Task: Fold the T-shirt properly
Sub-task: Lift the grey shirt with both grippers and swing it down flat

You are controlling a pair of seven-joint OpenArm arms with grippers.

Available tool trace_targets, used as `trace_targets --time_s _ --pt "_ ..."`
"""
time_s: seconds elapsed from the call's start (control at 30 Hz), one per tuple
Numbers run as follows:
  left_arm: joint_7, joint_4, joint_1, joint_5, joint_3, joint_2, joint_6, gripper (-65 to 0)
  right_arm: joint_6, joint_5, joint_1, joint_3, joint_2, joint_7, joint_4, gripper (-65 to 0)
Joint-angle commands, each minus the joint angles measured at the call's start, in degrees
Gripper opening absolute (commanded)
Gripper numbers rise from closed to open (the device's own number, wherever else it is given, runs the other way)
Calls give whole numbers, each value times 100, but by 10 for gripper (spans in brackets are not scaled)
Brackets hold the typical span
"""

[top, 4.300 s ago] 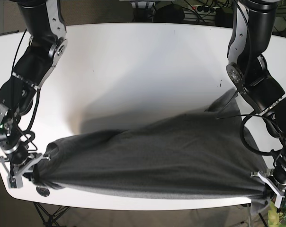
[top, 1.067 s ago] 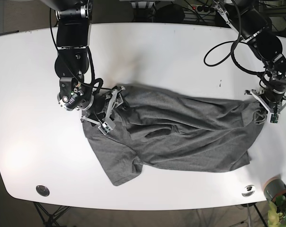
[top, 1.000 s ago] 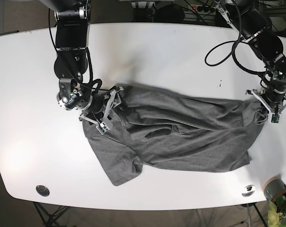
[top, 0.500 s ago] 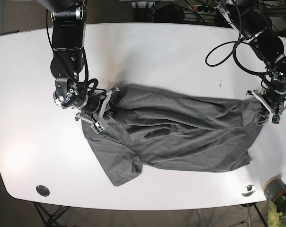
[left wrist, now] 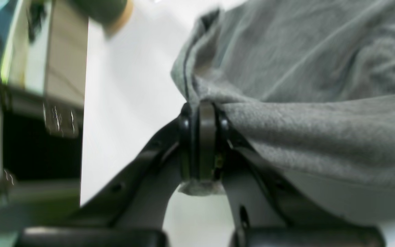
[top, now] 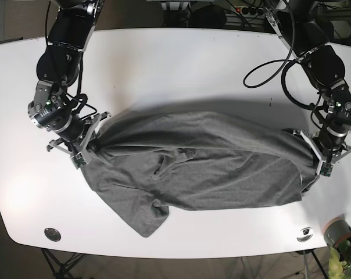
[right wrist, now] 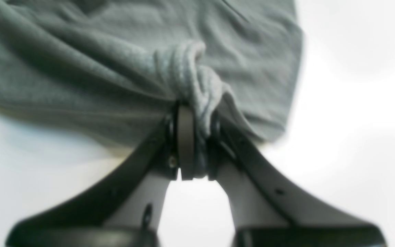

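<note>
A grey T-shirt [top: 204, 168] lies stretched across the middle of the white table, drawn taut between its 2 pinched ends and creased along its length. Its upper edge arches smoothly, while a loose flap (possibly a sleeve) trails toward the table's near edge. The knit fabric bunches into tight folds at each end.
</note>
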Motion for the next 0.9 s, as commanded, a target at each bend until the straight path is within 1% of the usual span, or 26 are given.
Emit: trace_targets --time_s 0.0,0.07,0.2,0.33,0.43,0.5,0.57,0.67,0.77,0.87 --pt "-149 167 -306 -67 151 -67 38 -650 -14 93 404 6 199 153 -3 -614" --pt "-149 132 -473 -67 256 -67 38 -650 -14 93 615 6 331 153 -143 -614" --pt "-132 -79 -930 -75 538 30 38 -650 -14 93 1318 -3 665 153 -838 -614" --pt "-132 -404 -1414 -67 590 91 38 -650 -14 93 2091 -11 955 162 -1559 -614" --pt "-132 -844 -1950 -67 599 100 38 -650 -14 93 2760 -38 1105 171 -2262 -614" --pt "-132 -1072 -2258 -67 599 100 38 -650 -14 93 3120 -214 1158 179 -2622 -614" --pt "-141 -1309 -2645 -67 599 82 38 -650 -14 93 3533 -530 1325 188 -2860 -614" --pt "-141 -1520 -3137 -67 599 65 38 -650 -14 93 3938 -741 1412 197 -2957 -614" --pt "-149 -1846 -3682 -67 757 47 78 -650 -14 84 4404 -899 1412 171 -3027 -614" --pt "-158 -2092 -4148 -84 880 -111 95 -650 -14 84 4826 -1110 1421 153 -3027 -614"
